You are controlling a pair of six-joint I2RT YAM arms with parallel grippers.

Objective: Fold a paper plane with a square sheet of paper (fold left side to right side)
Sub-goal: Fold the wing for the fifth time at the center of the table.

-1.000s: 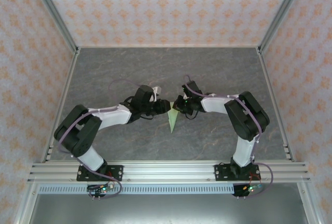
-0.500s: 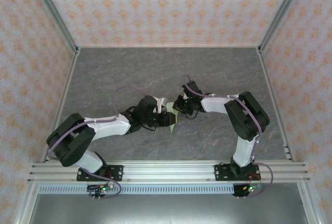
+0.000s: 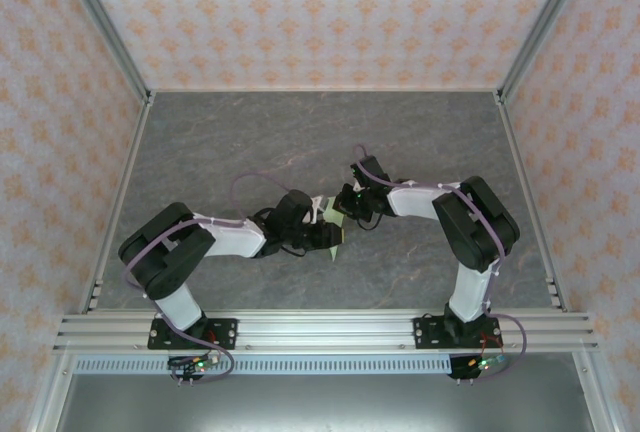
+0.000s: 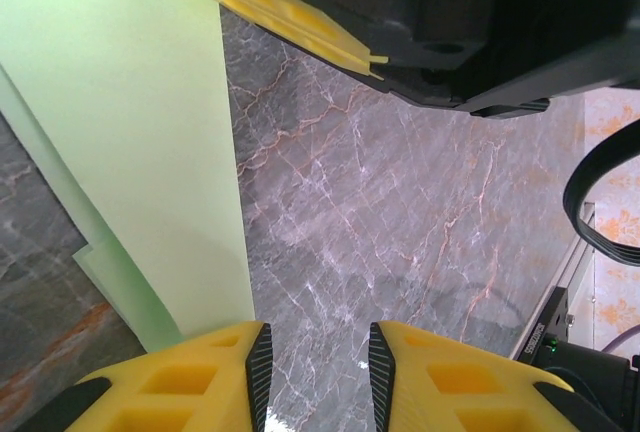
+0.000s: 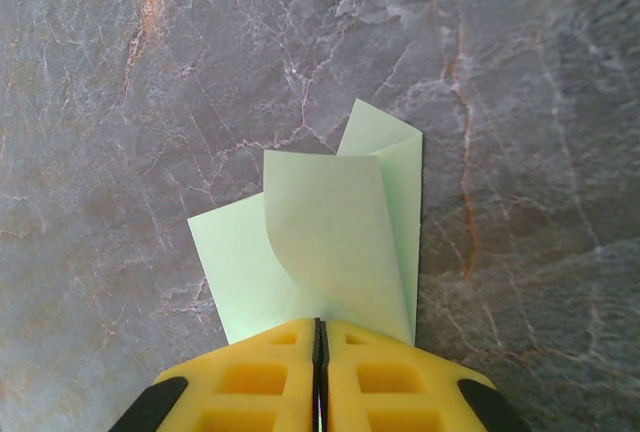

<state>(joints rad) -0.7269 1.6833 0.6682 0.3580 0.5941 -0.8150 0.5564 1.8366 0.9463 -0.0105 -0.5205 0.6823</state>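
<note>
while the fold is only half made, the paper [image 5: 330, 242] lies near the middle of the tabletop [image 5: 130, 92], between the two arms that meet over it from either side. the right pincer [image 5: 318, 352] is nearly closed on one flap, its yellow fingers close together with only a narrow gap showing. the flap curls up off the lower layer and into the grip, and the remainder of the sheet rests flat on the marbled grey surface. that hold looks meant to carry the loose side across and to stop the thin sheet from sliding.

the left pincer [image 4: 315, 362] stands partly open with nothing between its fingers. bare tabletop shows in the gap, and a long straight edge of the paper runs just beside one fingertip. whether that fingertip presses on the sheet cannot be told. its place, low and close to that edge, suggests it is there to pin or flatten the paper, giving the right pincer something to fold against.

layers with offset edges show in the left wrist view, so some creases seem already made, but no slim pointed dart is finished. the flap is raised, not yet laid down and creased. a slip of the thin sheet under either pincer would likely skew the line.
</note>
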